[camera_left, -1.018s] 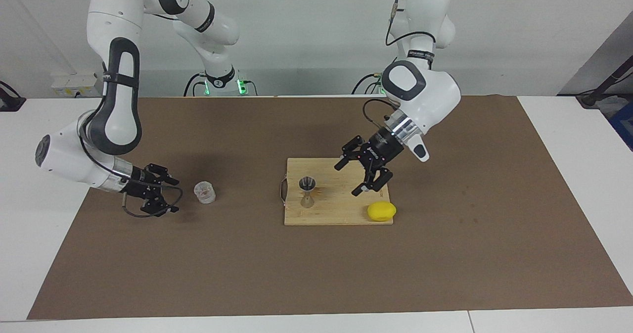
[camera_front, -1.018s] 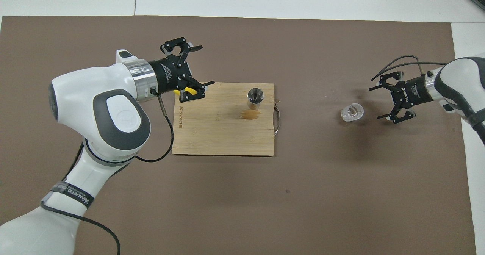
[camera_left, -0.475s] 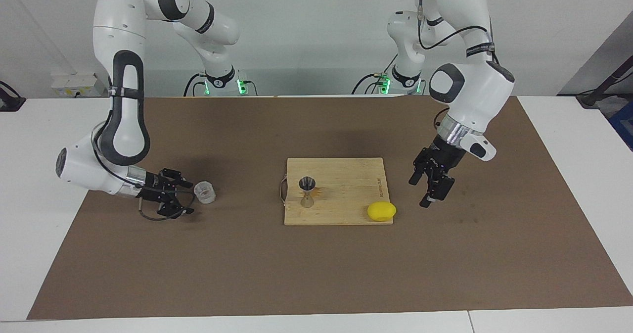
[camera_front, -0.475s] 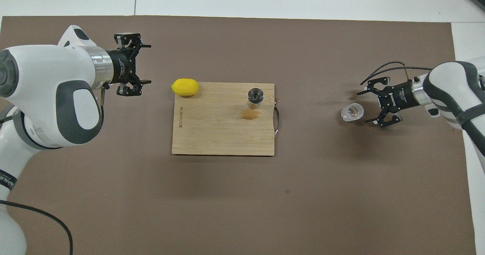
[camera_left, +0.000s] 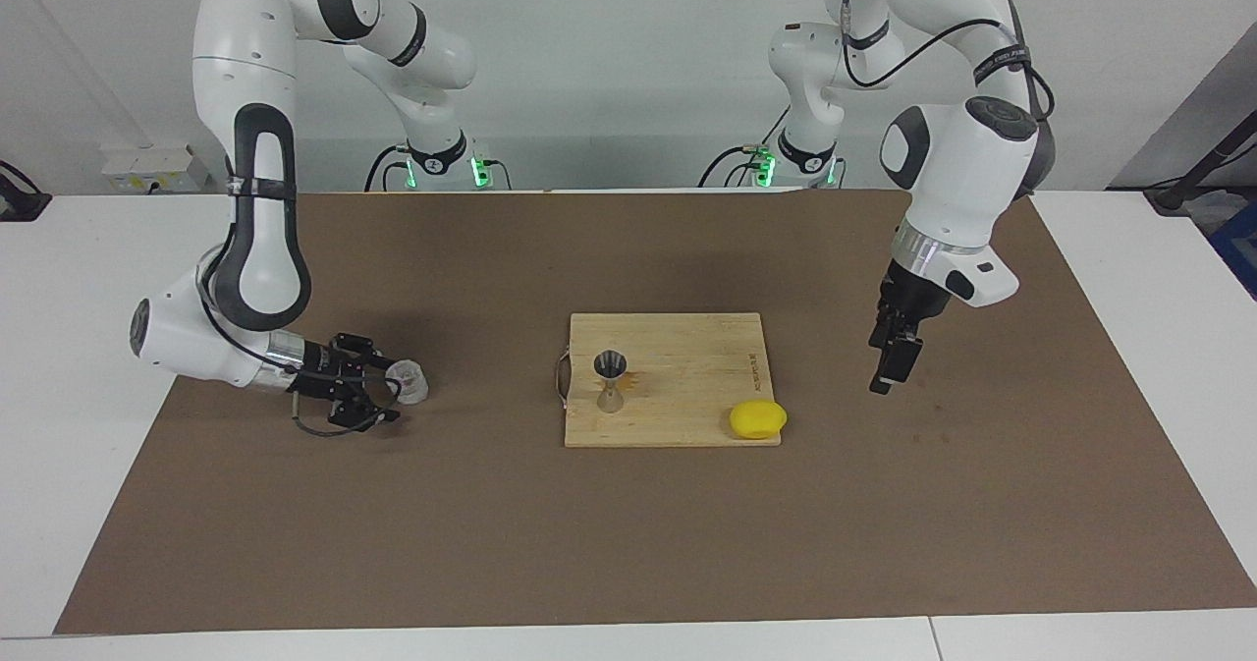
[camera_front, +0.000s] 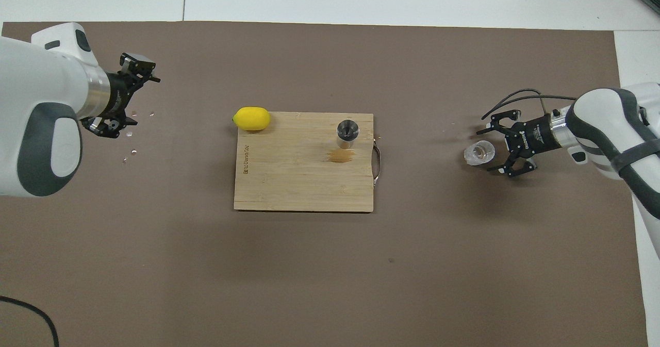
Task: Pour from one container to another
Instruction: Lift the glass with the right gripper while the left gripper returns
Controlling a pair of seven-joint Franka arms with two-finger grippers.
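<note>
Clear glass first: we find the small glass cup (camera_left: pixel 408 383) (camera_front: pixel 479 152) upright on the brown mat (camera_left: pixel 628 543) toward the right arm's end of the table (camera_left: pixel 79 278), well apart from the wooden cutting board (camera_left: pixel 678 415) (camera_front: pixel 289 182). Our right gripper (camera_left: pixel 378 391) (camera_front: pixel 495 148) sits low beside it, fingers (camera_front: pixel 489 129) spread apart, their tips reaching either side of the cup's rim; we cannot tell whether they touch it. It looks short, round and thick-walled, with a faceted shimmer.

We see the steel jigger (camera_left: pixel 610 382) (camera_front: pixel 346 133) standing upright on the board near its handle end. It is shiny and hourglass-shaped, its open cone facing up, with a darker stain on the wood just beside it. At the board's corner toward the left arm lies a yellow lemon (camera_left: pixel 757 418) (camera_front: pixel 251 118).

Our left gripper (camera_left: pixel 887 371) (camera_front: pixel 119 99) hangs over the bare mat past the lemon, pointing downward, fingers apart, holding nothing.
</note>
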